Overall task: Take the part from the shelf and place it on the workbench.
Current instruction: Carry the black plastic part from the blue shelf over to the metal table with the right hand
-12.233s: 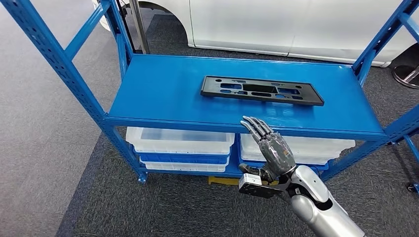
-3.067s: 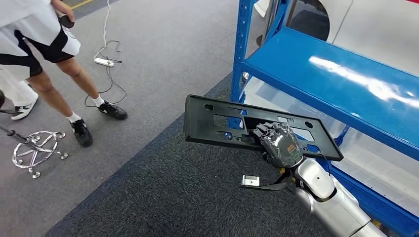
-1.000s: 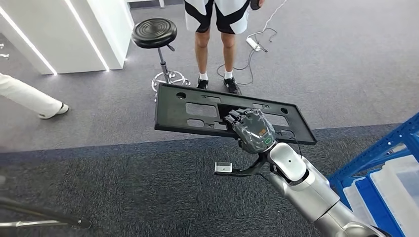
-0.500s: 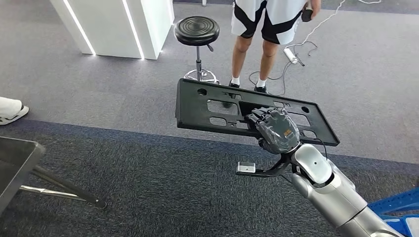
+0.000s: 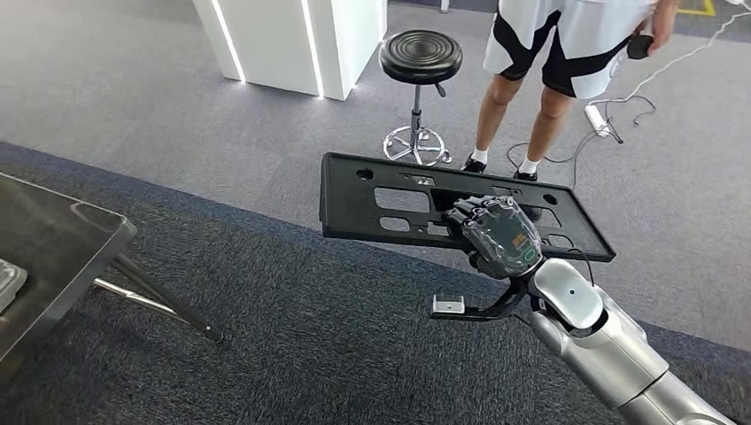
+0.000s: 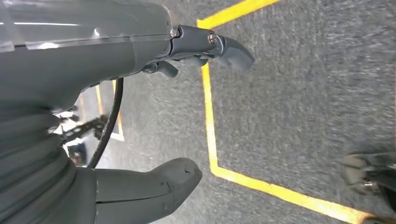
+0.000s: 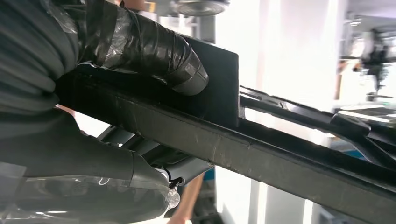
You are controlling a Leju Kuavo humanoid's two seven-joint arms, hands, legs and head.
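Note:
The part [image 5: 381, 200] is a long flat black plastic panel with several cut-outs, held level in the air over the carpet in the head view. My right hand [image 5: 496, 235] grips its near edge right of the middle, fingers over the top. The right wrist view shows the thumb [image 7: 154, 51] pressed on the panel's black bar [image 7: 261, 158]. A corner of the dark workbench [image 5: 62, 239] shows at the left edge, apart from the part. My left hand [image 6: 177, 107] hangs over the carpet with fingers apart, holding nothing.
A person [image 5: 567, 53] in black-and-white shorts stands just beyond the part. A black stool [image 5: 420, 60] stands beside a white lit counter [image 5: 292, 35]. A cable and power strip [image 5: 597, 119] lie on the floor. Yellow floor tape [image 6: 210, 130] runs under my left hand.
The whole scene has shifted right as I turn left: the shelf is gone from view and the workbench corner has come further in at the left. My right hand still holds the part.

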